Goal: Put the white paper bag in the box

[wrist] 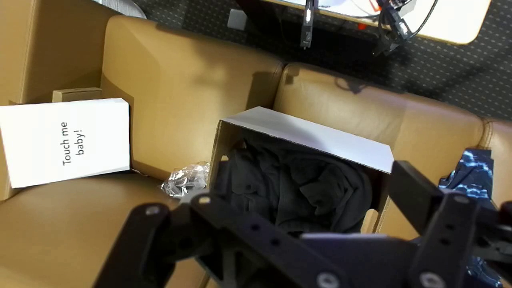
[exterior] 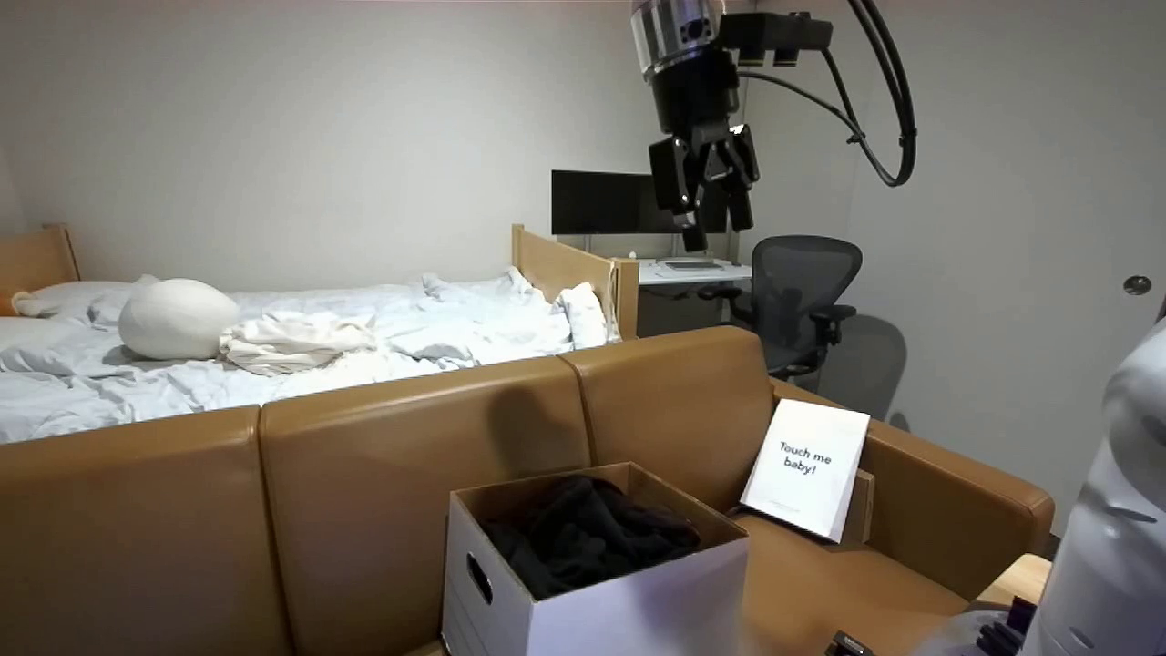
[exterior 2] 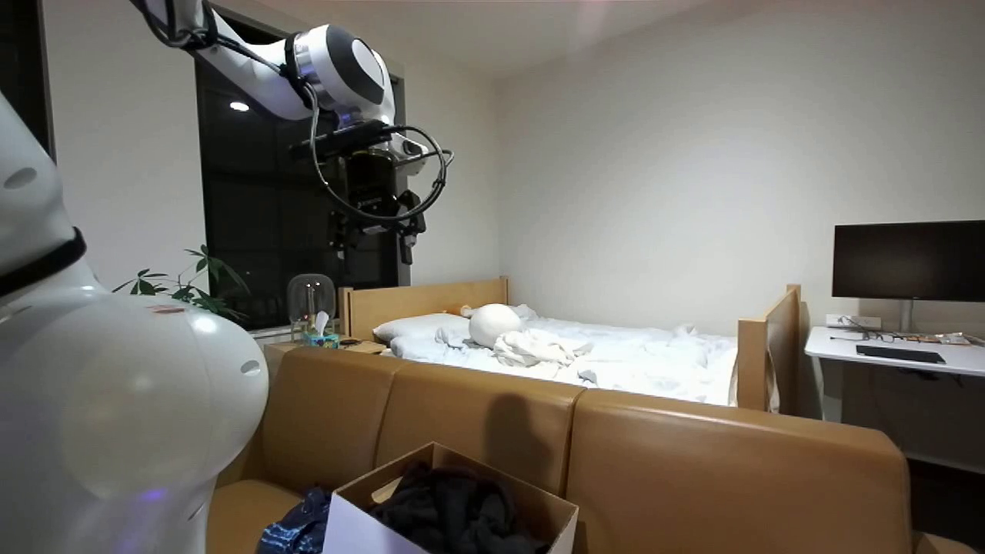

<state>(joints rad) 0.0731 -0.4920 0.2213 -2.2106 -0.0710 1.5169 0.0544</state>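
Note:
The white paper bag is flat and rectangular, with dark print reading "Touch me baby!". It leans tilted on the sofa seat against the armrest, and it also shows at the left of the wrist view. The box, white cardboard with black fabric inside, stands on the sofa in both exterior views and in the wrist view. My gripper is open and empty, high above the sofa; it also shows in an exterior view. In the wrist view, its spread fingers frame the box below.
A brown cardboard piece stands behind the bag. Crumpled clear plastic lies between bag and box. Dark blue patterned cloth lies beside the box. The sofa backrest rises behind. A table with cables stands by the sofa.

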